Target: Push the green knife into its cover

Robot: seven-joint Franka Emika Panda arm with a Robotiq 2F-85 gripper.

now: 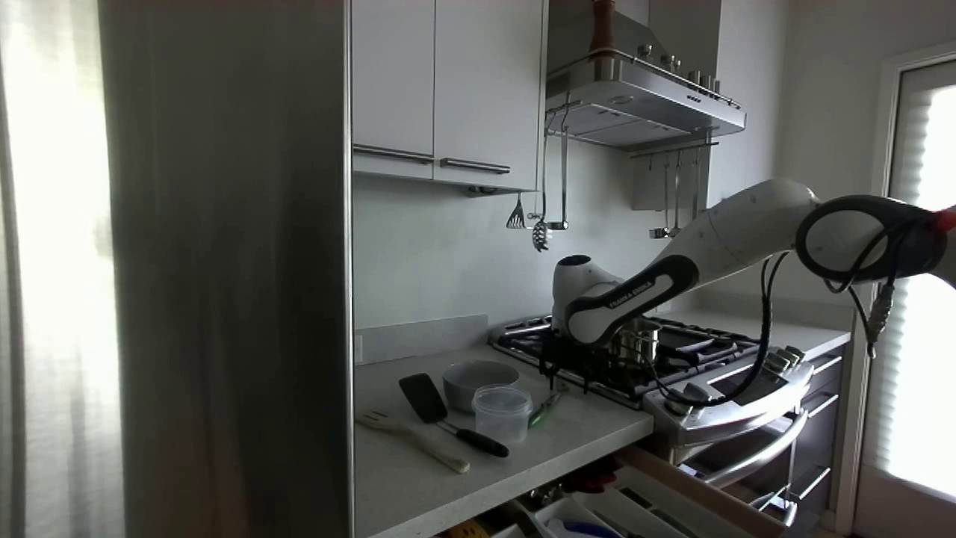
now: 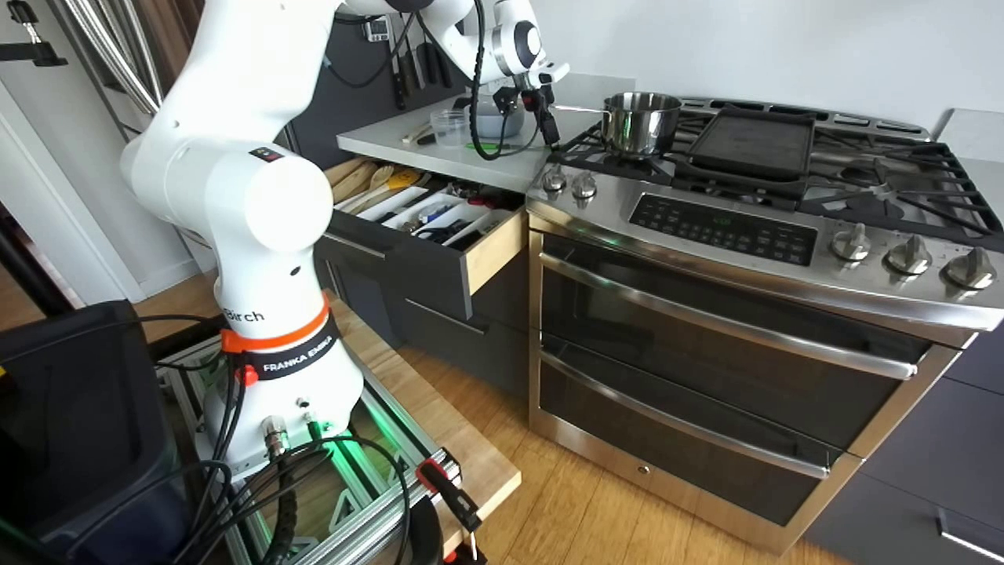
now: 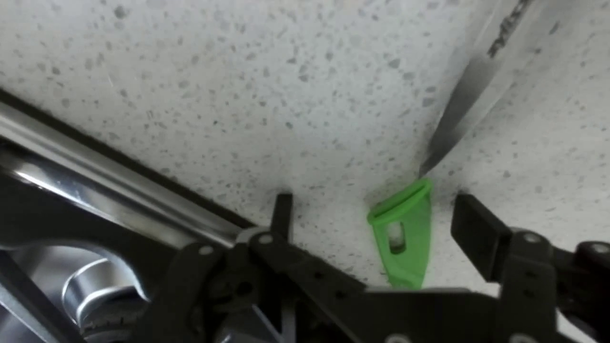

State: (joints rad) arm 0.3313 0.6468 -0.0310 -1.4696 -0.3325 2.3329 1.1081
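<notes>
The green-handled, steel-bladed knife (image 3: 460,102) lies on the speckled pale counter (image 3: 238,95) near the edge that meets the steel stove (image 2: 729,314), its tip at the mouth of the flat green plastic cover (image 3: 417,238) (whether they touch, I cannot tell). The black two-fingered gripper (image 3: 373,202) is spread, and in the wrist view the cover shows in its gap. Farther from that edge are a round clear plastic tub (image 1: 502,417), a round grey bowl (image 1: 467,382), a black spatula (image 1: 433,409) and a pale wooden fork (image 1: 418,438). Below the counter's front edge a wood-sided drawer (image 2: 498,247) stands pulled out.
</notes>
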